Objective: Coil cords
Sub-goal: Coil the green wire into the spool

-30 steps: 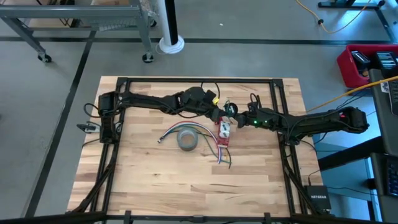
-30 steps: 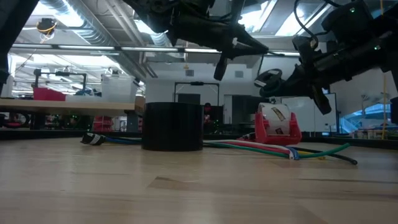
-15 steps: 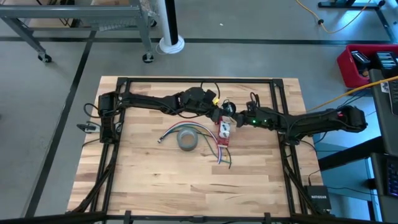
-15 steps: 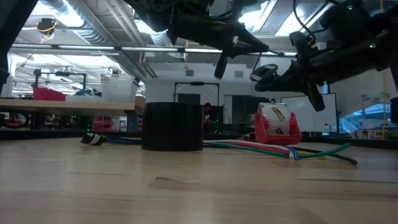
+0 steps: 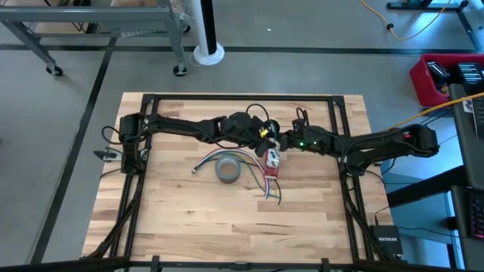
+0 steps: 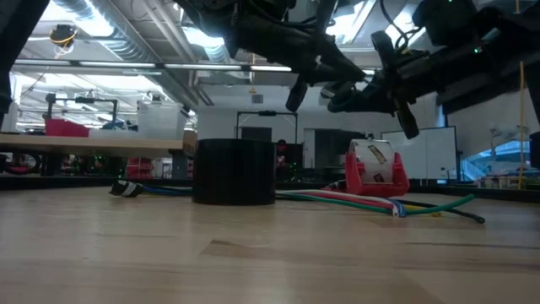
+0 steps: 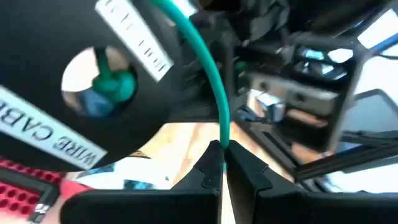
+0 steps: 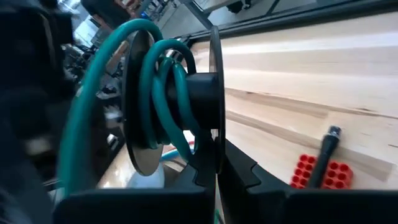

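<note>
Green cord (image 8: 152, 81): wound on a black spool (image 8: 205, 93), raised above mid-table; its tail runs out of sight.
Right gripper (image 8: 208, 168): clamped on the spool's flange, at 3 o'clock.
Left gripper (image 7: 222, 163): pinching the cord, at 9 o'clock.

Both pincers, left (image 5: 270, 137) and right (image 5: 281, 140), clamped, raised mid-table

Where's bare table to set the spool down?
Free: the near strip of the table below the tape roll and loose wires, plus the left side. Crowded: centre, where both grippers meet at the spool above the red holder.
</note>
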Robot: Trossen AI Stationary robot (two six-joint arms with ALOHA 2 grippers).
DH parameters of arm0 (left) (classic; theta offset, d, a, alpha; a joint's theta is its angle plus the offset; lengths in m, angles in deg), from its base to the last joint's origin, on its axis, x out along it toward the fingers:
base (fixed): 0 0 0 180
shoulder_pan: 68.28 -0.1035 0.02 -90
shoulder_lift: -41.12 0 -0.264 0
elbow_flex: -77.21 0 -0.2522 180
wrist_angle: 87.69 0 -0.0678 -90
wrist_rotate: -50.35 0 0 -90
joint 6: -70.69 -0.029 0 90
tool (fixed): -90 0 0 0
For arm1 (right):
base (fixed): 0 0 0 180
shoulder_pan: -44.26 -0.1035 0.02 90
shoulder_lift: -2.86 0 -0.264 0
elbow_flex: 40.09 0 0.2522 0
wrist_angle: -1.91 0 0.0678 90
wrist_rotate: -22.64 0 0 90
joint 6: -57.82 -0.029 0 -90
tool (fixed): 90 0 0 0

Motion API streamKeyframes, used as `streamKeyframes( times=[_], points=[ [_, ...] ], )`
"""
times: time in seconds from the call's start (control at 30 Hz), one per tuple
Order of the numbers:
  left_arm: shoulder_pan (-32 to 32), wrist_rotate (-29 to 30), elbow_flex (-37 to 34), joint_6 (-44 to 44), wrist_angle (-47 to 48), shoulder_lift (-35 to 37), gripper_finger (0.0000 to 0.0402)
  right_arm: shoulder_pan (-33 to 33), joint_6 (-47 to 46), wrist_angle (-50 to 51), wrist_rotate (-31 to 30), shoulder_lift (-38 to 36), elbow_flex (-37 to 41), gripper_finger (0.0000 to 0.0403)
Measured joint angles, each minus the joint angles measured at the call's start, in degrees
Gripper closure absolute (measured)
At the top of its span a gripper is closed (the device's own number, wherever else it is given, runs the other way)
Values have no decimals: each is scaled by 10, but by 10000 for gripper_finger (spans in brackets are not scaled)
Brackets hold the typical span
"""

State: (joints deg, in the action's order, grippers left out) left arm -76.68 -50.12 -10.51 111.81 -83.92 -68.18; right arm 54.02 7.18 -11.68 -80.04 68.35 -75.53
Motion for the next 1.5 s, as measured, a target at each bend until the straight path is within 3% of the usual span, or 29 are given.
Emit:
streamKeyframes(
  times=[0.27,0.47,0.7,1.03,1.5],
  points=[
    [9,29,0,-26,7,0,401,0,-5,0,6,0,-10,400],
    [1,39,0,-24,3,0,401,0,-18,-1,42,0,-10,400],
    [2,43,0,-23,-36,1,401,0,-18,-3,33,17,-10,400],
    [16,55,0,-40,42,1,401,0,-18,-69,45,36,-10,400],
    [25,74,0,-130,90,1,401,0,-33,-61,101,35,-10,400]
  ],
)
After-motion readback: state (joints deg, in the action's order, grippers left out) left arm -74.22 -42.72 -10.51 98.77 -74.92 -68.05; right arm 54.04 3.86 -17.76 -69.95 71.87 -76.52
